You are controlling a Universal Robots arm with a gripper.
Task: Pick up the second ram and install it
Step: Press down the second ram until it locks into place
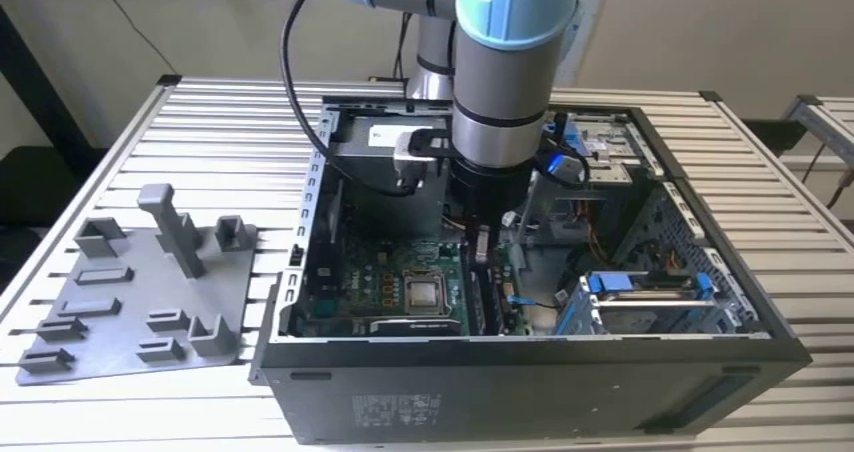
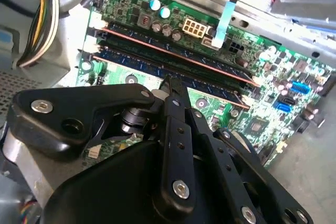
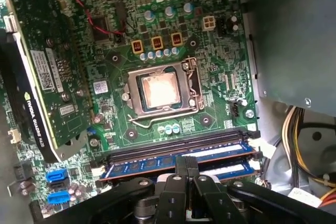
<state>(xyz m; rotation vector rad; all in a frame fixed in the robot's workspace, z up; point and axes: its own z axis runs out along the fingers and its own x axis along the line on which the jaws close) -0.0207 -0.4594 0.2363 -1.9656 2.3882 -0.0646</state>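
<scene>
From my station, the clearest print is a white logo on the motherboard (image 3: 210,66), on the far side of the processor socket (image 3: 160,90) from the memory slots. Beside the socket stands the graphics card (image 3: 63,51). It carries a white barcode label (image 3: 46,72) with fine print I cannot make out, and pale lettering runs along its black edge (image 3: 32,114). A small white sticker (image 3: 101,86) sits on the board between card and socket, too small to read. In the exterior view, the computer case (image 1: 534,392) bears a pale printed label (image 1: 400,409) on its near panel, also illegible.
</scene>
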